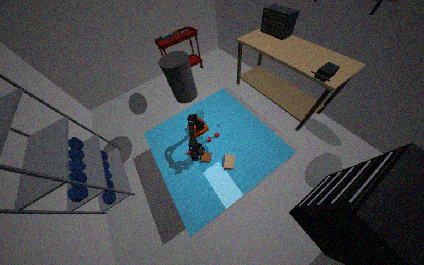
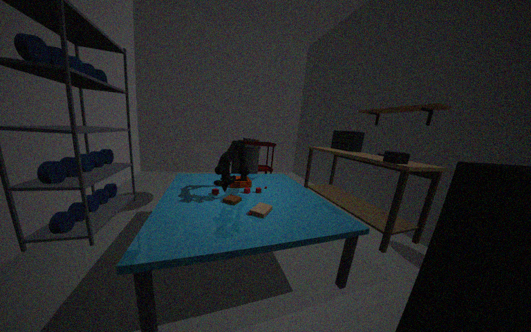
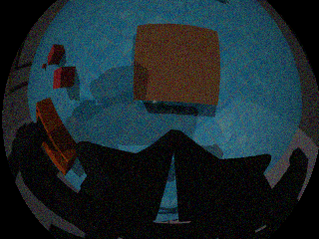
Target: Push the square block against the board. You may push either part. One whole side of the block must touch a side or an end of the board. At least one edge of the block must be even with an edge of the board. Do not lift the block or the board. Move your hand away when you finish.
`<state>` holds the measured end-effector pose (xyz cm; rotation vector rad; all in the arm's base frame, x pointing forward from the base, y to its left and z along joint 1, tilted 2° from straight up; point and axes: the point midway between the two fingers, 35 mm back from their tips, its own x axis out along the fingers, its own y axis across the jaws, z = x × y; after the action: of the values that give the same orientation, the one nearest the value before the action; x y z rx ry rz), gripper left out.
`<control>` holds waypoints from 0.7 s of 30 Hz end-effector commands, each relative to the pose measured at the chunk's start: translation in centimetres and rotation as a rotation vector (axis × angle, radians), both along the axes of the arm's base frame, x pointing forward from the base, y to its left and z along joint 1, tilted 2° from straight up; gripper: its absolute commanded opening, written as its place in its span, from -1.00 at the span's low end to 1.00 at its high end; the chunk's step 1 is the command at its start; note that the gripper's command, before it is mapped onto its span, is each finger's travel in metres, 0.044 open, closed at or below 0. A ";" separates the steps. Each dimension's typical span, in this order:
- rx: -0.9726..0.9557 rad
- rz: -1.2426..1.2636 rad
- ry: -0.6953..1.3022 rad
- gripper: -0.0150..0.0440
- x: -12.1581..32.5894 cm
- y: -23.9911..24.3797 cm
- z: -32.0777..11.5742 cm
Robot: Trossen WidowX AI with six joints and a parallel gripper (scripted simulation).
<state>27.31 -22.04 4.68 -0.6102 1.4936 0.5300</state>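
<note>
The square block (image 1: pixel 206 157) (image 2: pixel 231 199) (image 3: pixel 176 64) is brown and lies flat on the blue table. The board (image 1: pixel 229 162) (image 2: pixel 261 209) is a pale tan slab, lying flat to the right of the block in the top and exterior views. A strip of blue table shows between them, so they are apart. The board is not seen in the wrist view. My gripper (image 1: pixel 195 158) (image 2: pixel 225 189) (image 3: pixel 174 134) is shut and empty, just left of the block in the top view. In the wrist view the block lies ahead of the fingertips with a gap between.
Red cubes (image 1: pixel 208 139) (image 2: pixel 215 191) (image 3: pixel 65 78) stand on the blue table (image 1: pixel 256 137) (image 2: pixel 187 234) near the orange arm base (image 1: pixel 203 128) (image 2: pixel 242 182) (image 3: pixel 56 134). One cube is close beside the gripper. A small red piece (image 1: pixel 224 169) (image 2: pixel 249 213) lies away from the board.
</note>
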 end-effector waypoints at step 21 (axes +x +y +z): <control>0.000 0.047 0.008 -0.49 0.7 -0.3 -5.6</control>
<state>27.72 -22.52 -0.84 -0.6448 1.4860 0.5697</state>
